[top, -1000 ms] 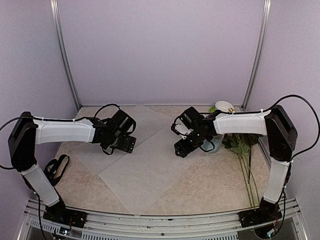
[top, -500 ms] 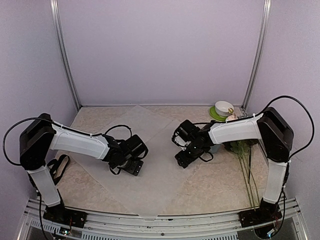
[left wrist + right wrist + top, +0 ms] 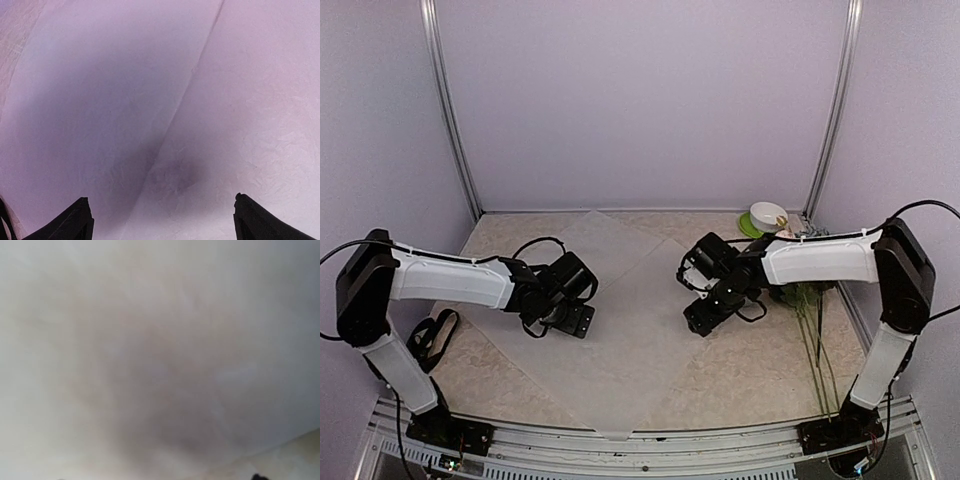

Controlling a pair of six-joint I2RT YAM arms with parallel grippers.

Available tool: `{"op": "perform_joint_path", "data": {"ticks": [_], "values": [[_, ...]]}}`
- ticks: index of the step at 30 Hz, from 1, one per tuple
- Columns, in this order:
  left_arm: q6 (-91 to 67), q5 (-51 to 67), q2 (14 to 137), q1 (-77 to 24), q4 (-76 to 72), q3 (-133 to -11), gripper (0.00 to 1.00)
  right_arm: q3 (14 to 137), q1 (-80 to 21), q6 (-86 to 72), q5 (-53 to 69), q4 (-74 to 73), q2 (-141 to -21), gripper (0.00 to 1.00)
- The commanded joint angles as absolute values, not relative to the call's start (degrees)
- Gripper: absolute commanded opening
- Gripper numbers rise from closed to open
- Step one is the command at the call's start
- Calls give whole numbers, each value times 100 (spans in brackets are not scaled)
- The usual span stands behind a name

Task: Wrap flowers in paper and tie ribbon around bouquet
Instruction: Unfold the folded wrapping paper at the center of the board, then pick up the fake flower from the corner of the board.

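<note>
The paper lies flat on the table as a big frosted diamond. My left gripper hovers low over its left half. In the left wrist view its fingers stand wide apart, open, with only paper between them. My right gripper is low over the paper's right edge, open. Its wrist view is a blur of paper with one dark fingertip at the bottom. The flowers lie at the right, their stems pointing toward me and the heads hidden by the right arm. The ribbon lies looped at the left.
A white cup on a green saucer stands at the back right corner. Metal posts and lilac walls close in the back and sides. The marbled tabletop shows between the paper and the stems.
The left gripper swung nearer over the paper, then drew back a little to the left. The right gripper came nearer and drifted right. The paper now lies flatter.
</note>
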State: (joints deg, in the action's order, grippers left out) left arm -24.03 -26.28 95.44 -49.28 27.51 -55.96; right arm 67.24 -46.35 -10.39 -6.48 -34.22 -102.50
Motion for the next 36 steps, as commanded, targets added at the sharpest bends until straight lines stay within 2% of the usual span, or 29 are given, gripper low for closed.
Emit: {"op": "perform_joint_path", "data": {"ticks": [1, 6, 12, 18, 25, 30, 31, 34, 36], "values": [[-2498, -2393, 9224, -4754, 2686, -5639, 96, 6951, -4664, -1105, -5, -3294, -9788, 79], [-2549, -1843, 9516, -4148, 2290, -5439, 95, 7078, -4663, -1357, 322, -3094, -10441, 77], [-2494, -1962, 9940, -3980, 2151, -5240, 95, 6770, -4707, -1816, -582, -3424, -10717, 76], [-2600, -1960, 9980, -3968, 1766, -4697, 95, 6567, -4887, -1986, -791, -3878, -10433, 77], [-2381, -2071, 9481, -4378, 1843, -4956, 96, 7376, -4843, -1972, -635, -4413, -9261, 74], [-2293, -2104, 8990, -4566, 2115, -5236, 99, 7936, -4265, -2165, -512, -5043, -8447, 53], [-2266, -2046, 8886, -4582, 2118, -5238, 99, 8018, -4070, -2261, -786, -5309, -8327, 53], [-2239, -1942, 8567, -4633, 2064, -5197, 99, 7871, -3181, -2228, -1215, -5878, -8142, 60], [-2237, -1907, 8406, -4689, 2040, -5185, 99, 7445, -2468, -1996, -1122, -5902, -8142, 55]]}}
